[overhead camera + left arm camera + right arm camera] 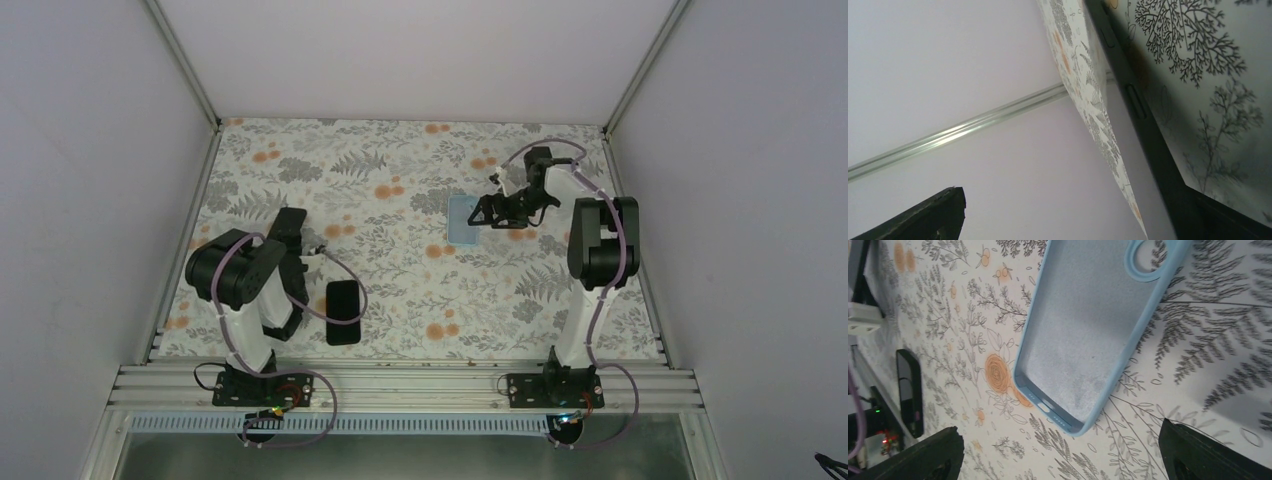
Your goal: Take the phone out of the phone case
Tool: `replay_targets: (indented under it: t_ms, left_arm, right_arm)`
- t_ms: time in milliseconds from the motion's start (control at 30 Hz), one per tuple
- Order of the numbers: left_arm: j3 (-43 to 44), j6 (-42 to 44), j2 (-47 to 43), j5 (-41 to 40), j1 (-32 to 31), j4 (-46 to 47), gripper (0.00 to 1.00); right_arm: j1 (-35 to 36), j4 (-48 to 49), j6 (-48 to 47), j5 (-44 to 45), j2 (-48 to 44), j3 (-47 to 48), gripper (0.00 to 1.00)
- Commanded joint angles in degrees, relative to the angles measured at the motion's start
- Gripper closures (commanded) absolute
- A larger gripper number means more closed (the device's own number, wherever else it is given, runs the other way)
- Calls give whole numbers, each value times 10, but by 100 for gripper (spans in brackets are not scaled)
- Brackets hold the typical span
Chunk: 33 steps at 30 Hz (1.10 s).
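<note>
The phone [343,312] lies flat on the floral cloth at the front left, black and out of its shell. The light blue phone case [462,220] lies empty at the right centre, grey inside facing up. In the right wrist view the phone case [1088,330] fills the top and the phone [910,390] shows far left. My right gripper [1060,440] is open and empty, just above the case's near end; it also shows in the top view [490,212]. My left gripper [1073,200] is open, low at the phone's left side. The phone's edge [1138,110] runs past its right finger.
A floral cloth [400,170] covers the table. White walls enclose it on the left, right and back. An aluminium rail [400,385] with both arm bases runs along the front edge.
</note>
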Motion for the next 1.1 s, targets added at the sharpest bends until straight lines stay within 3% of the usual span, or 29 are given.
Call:
replay_targets:
  t_ms: [0, 100, 200, 267, 433, 667, 800, 900, 1067]
  left_arm:
    - [-29, -11, -58, 12, -19, 128, 0]
    - [-17, -71, -165, 3, -51, -25, 0]
    - [79, -194, -307, 12, -77, -349, 0]
    - [170, -282, -351, 50, -79, -541, 0]
    - [236, -289, -307, 40, -88, -611, 0]
    - [231, -332, -296, 55, -83, -629, 0]
    - [348, -475, -316, 213, -33, -848, 0]
    - [410, -485, -320, 339, -14, -945, 0]
    - [518, -495, -268, 470, 32, -1103, 0]
  right_arm:
    - [6, 7, -4, 57, -42, -4, 0]
    - [12, 23, -5, 109, -76, 0, 0]
    - [21, 15, -9, 136, -91, 26, 0]
    - [30, 9, -10, 154, -96, 44, 0]
    - [37, -18, -18, 158, -98, 97, 0]
    - [40, -27, -32, 162, -121, 102, 0]
    - [104, -26, -90, 204, -140, 82, 0]
    - [175, 4, -140, 238, -180, 29, 0]
    - [276, -19, -223, 186, -207, -24, 0]
